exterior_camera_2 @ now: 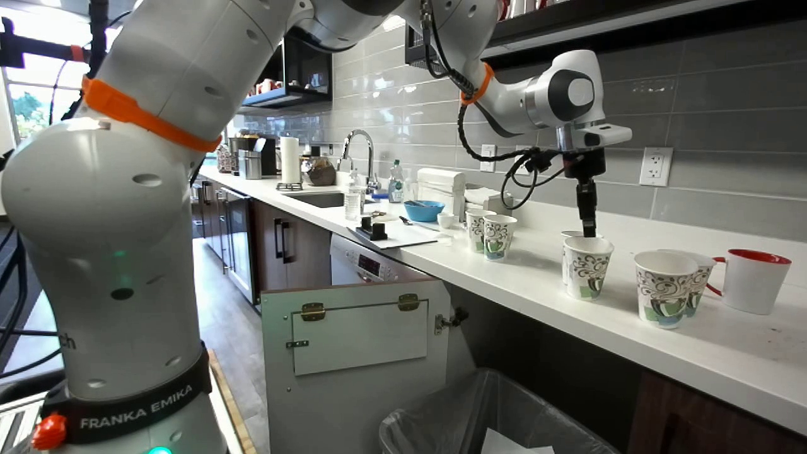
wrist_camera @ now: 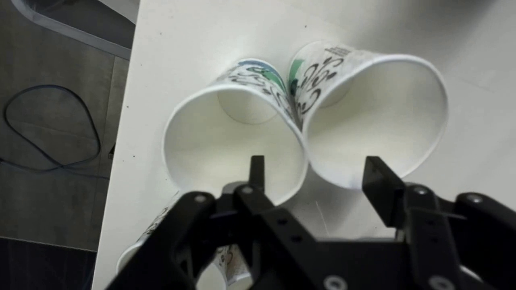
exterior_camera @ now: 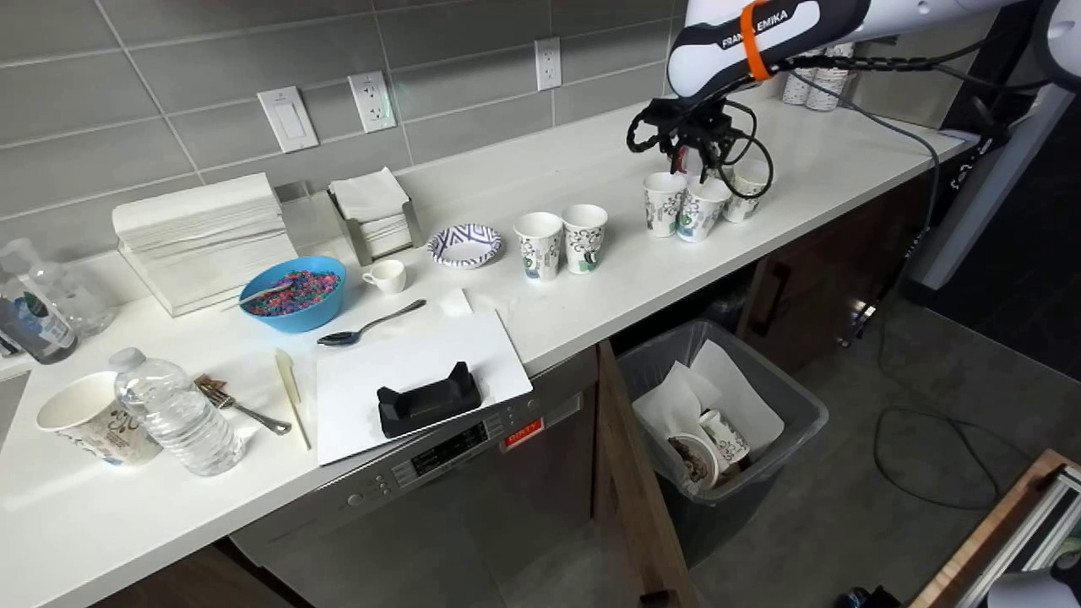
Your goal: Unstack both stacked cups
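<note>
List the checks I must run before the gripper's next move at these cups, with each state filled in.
1. Gripper open: ok; its fingers stand apart in the wrist view.
2. Left cup and right cup of the wrist view not nested together: ok; they stand side by side.
3. Gap between their rims: not ok; in the wrist view they appear to meet.
4. Fingers clear of those rims: cannot tell; they overlap both cups in the wrist view.
5. Cup nearer the patterned bowl and its neighbour not nested together: ok; side by side in both exterior views.
</note>
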Motion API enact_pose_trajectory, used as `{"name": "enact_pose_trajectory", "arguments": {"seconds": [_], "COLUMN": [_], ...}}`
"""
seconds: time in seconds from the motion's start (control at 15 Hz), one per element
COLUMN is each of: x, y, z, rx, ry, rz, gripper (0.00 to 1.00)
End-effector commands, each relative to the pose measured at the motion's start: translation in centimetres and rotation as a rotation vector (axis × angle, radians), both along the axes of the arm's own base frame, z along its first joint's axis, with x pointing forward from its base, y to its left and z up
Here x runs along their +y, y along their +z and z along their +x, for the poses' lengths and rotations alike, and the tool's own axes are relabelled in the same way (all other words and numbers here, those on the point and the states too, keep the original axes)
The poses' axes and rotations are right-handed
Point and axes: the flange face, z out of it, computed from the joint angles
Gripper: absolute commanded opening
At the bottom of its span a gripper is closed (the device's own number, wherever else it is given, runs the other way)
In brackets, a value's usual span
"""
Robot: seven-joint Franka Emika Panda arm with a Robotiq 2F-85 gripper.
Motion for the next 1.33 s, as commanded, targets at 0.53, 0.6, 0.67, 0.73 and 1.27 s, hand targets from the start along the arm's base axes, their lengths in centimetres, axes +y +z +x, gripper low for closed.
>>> {"name": "enact_pose_trajectory", "arguments": {"seconds": [0.53,0.6,0.67,0.73,1.27], "x": [6.6,7.6,8.4,9.1,13.5], "y": [6.2,7.1,7.8,8.4,11.2], "z": [-3.2,-4.3,-5.4,-6.4,-13.2], "rx": [0.005,0.019,0.034,0.050,0.087], "ry": [0.193,0.252,0.305,0.347,0.584], "rz": [-0.004,-0.002,-0.004,-0.007,-0.030], "gripper": [1.00,1.00,1.00,1.00,1.00]}}
